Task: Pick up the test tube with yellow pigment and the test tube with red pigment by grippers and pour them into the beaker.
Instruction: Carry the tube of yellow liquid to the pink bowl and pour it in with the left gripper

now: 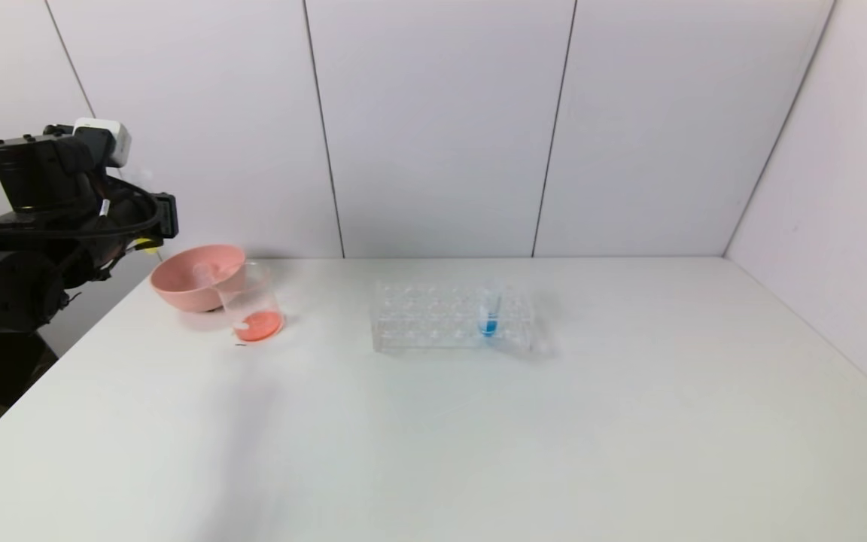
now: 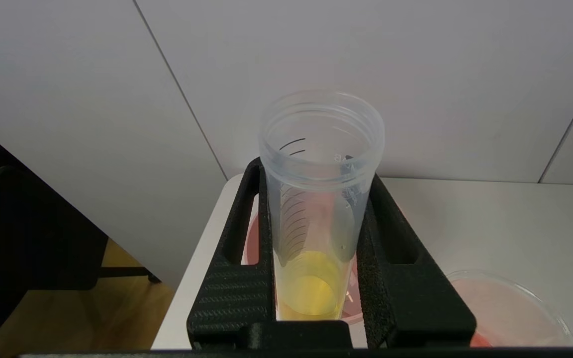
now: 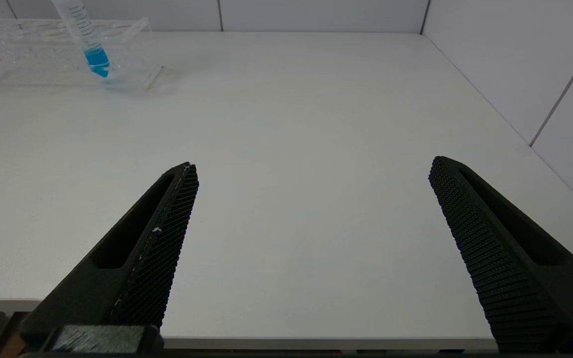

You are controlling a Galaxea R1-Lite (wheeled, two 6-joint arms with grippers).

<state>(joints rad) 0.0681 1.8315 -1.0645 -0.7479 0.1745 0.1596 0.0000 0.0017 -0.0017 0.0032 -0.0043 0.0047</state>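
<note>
My left gripper (image 1: 155, 226) hangs at the table's far left corner, above and left of the pink bowl. In the left wrist view the left gripper (image 2: 316, 174) is shut on the test tube with yellow pigment (image 2: 321, 149), with yellow liquid pooled at the tube's base. The beaker (image 1: 253, 305) stands just right of the bowl with red-orange liquid in its bottom; its rim also shows in the left wrist view, right of the jaws. The test tube with red pigment lies emptied in the bowl. My right gripper (image 3: 314, 166) is open and empty over the table's near edge.
A pink bowl (image 1: 193, 282) sits at the back left with the emptied test tube inside. A clear tube rack (image 1: 433, 316) stands mid-table holding a tube with blue liquid (image 1: 489, 316). White walls close off the back and right.
</note>
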